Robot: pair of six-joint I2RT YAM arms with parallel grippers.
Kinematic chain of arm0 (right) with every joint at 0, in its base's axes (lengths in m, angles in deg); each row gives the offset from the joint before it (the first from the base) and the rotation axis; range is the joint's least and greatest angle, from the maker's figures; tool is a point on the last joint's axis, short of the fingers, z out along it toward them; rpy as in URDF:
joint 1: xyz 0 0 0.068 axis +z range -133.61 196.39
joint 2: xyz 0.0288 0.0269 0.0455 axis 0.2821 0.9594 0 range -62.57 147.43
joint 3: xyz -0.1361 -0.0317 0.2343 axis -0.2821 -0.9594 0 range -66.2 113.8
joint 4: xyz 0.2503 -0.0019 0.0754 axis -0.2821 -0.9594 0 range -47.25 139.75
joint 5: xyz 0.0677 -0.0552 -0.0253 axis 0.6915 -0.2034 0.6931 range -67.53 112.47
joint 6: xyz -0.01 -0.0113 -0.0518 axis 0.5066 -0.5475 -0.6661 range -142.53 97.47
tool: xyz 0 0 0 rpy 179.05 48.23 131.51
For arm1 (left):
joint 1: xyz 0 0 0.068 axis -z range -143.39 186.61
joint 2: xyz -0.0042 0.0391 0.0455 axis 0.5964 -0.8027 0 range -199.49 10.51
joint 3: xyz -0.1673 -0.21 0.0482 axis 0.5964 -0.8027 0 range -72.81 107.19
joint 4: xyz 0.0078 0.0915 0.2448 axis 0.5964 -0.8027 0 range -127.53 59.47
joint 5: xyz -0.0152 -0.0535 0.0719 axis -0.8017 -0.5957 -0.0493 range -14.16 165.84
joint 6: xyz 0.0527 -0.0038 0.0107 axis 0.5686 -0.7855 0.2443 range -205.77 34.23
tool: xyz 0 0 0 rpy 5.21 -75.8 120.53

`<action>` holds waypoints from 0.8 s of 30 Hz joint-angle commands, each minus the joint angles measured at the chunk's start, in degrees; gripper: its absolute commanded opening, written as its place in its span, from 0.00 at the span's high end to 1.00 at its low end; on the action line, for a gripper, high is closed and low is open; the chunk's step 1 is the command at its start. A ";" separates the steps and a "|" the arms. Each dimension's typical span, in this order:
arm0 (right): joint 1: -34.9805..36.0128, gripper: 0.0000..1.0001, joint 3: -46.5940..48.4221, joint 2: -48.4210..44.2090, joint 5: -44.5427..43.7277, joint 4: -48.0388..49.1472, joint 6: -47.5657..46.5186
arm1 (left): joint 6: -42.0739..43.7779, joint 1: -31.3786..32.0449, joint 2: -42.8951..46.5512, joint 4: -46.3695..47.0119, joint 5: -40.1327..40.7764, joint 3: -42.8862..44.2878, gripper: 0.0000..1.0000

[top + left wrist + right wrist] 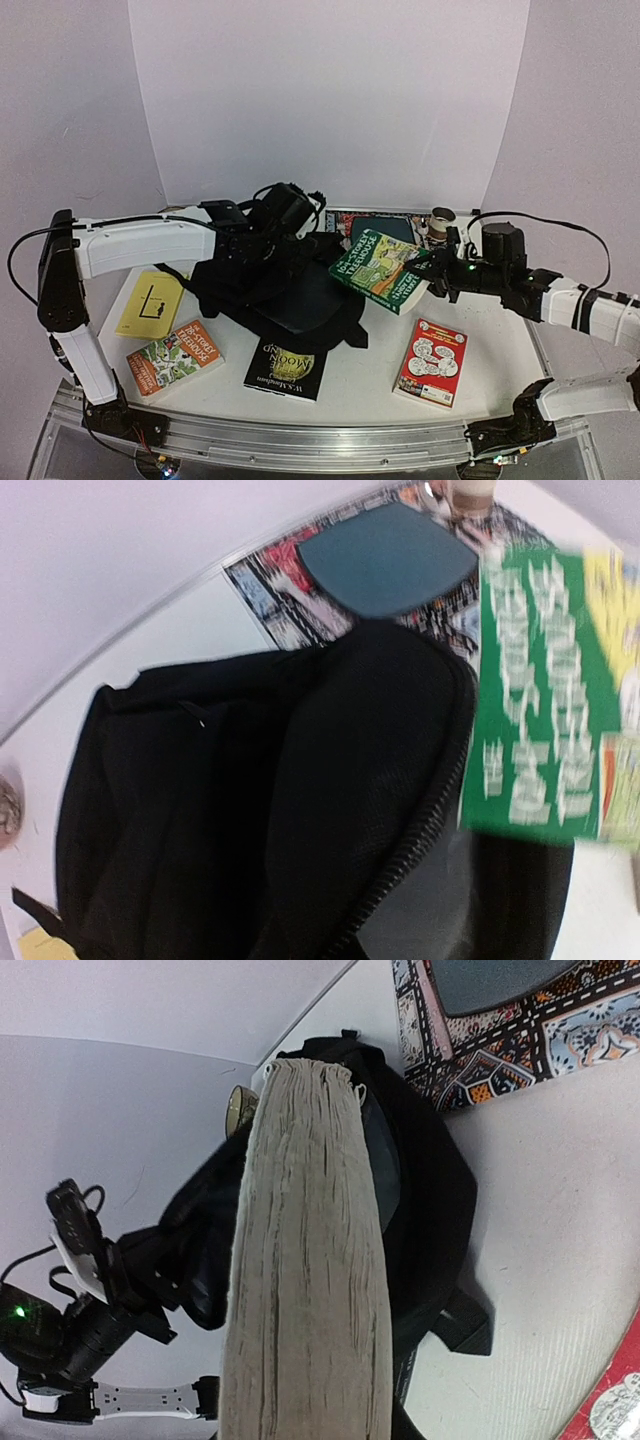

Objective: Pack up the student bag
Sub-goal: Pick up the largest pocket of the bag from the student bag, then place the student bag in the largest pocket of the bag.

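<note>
The bag (300, 300) lies slumped in the middle of the bench (350, 395), and its mouth seems to face the right arm. The left fingers (257, 242) are closed. From here they look pinched on the fabric at the bag's upper rim, though the pinch itself is lost among black cloth. The right fingers (433, 268) grip the green book (378, 265) by its right edge, holding it tilted in the air just over the bag's right side, not yet inside.

The step, I'd say, is feeding that book into the opening. To do it well, the left arm should lift the rim up and back so the mouth gapes, or the soft fabric will sag shut. The right arm should bring the book in narrow edge first, lined up with the zip (415, 865) and running along the bag's length. A corner catching the zip or flap could shove the whole bag across the bench. Best to let go only once most of the book is inside.
</note>
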 commanded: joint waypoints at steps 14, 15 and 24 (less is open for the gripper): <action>11.00 1.00 9.84 13.83 -5.56 11.70 3.79 | -3.06 -1.24 3.47 1.87 -9.17 11.18 1.00; 11.28 1.00 11.12 15.53 -5.85 12.02 4.25 | -3.21 -1.29 3.61 2.00 -9.77 11.25 1.00; 14.28 1.00 19.42 30.00 -8.09 15.73 7.78 | -6.17 -1.26 4.10 3.50 -13.53 11.58 1.00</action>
